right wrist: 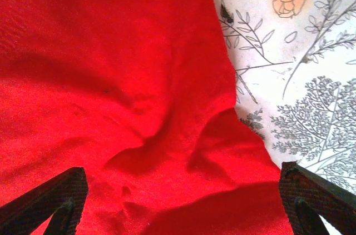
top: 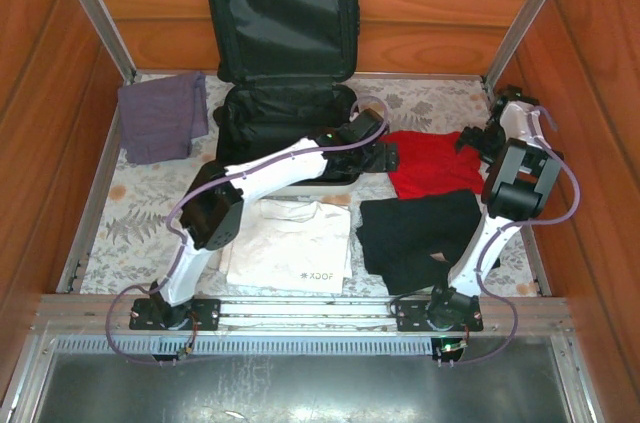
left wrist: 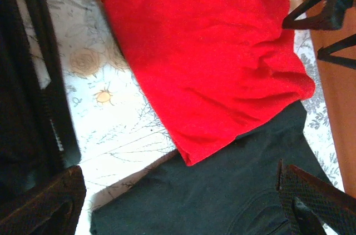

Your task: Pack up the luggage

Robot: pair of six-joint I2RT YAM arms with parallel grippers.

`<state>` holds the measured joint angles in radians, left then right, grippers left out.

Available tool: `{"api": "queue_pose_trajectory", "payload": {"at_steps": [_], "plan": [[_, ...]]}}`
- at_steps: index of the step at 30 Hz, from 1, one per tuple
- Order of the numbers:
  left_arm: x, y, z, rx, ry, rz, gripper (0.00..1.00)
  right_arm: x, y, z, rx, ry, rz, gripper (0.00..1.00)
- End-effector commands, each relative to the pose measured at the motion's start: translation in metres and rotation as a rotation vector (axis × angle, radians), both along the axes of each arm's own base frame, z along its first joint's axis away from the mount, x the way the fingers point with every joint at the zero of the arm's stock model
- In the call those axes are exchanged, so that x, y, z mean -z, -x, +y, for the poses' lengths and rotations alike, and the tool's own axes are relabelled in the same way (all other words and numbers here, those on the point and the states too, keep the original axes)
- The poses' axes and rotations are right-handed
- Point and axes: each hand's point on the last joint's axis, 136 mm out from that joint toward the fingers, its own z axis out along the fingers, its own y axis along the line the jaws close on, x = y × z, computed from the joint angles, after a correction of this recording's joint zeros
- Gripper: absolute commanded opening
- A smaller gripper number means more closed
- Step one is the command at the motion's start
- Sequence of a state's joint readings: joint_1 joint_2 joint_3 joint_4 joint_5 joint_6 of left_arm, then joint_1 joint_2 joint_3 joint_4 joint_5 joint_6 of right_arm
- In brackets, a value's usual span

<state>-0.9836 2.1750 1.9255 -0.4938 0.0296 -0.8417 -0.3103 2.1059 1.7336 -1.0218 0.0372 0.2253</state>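
Luggage lies open at the far end of the table, its lid propped upright against the wooden back wall and its black-lined base flat on the flowered tablecloth. In the left wrist view its dark edge runs down the left side.

My left arm reaches across the near rim of the case, so the left pincer ends up just right of it, next to the red garment. From its own camera, the left pincer is spread wide with nothing between its fingers. Below it are the black garment and the lower edge of the red garment, which overlaps the black one.

The right pincer is at the far right corner of the red garment. From its wrist camera, the right pincer is also spread wide, with the rumpled red cloth under the gap. I see no fold caught between the fingers, so it has hold of nothing.

On the near half of the table the black garment lies right of centre. A folded white shirt sits just left of it, partly under my left arm. A purple-grey cloth rests in the far left corner, beside the case and outside it.
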Motion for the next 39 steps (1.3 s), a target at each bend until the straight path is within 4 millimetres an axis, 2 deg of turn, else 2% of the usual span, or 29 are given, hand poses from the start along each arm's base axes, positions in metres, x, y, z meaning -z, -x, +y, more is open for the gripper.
{"api": "queue_pose_trajectory", "payload": {"at_steps": [1,4,10,16,22,30,39], "plan": [[0.013,0.01,-0.01,-0.049,-0.05,0.042,0.93,0.006,-0.009,0.005,-0.035,-0.064,-0.009,0.95],[0.035,0.002,-0.015,-0.124,-0.087,0.066,0.93,0.015,-0.012,0.002,-0.049,-0.062,0.011,0.95],[0.065,-0.018,-0.028,-0.236,-0.123,0.05,0.91,0.031,-0.012,-0.003,-0.06,-0.047,0.042,0.95],[0.107,-0.034,-0.018,-0.376,-0.196,0.08,0.88,0.039,-0.013,-0.007,-0.063,-0.03,0.057,0.92],[0.143,-0.052,-0.022,-0.475,-0.144,0.161,0.85,0.049,-0.013,-0.006,-0.063,-0.041,0.071,0.84],[0.176,-0.056,-0.031,-0.545,-0.099,0.209,0.81,0.066,-0.007,0.001,-0.065,-0.079,0.092,0.76],[0.191,-0.061,-0.06,-0.534,0.026,0.213,0.69,0.072,-0.01,0.019,-0.071,-0.155,0.066,0.52]]}}
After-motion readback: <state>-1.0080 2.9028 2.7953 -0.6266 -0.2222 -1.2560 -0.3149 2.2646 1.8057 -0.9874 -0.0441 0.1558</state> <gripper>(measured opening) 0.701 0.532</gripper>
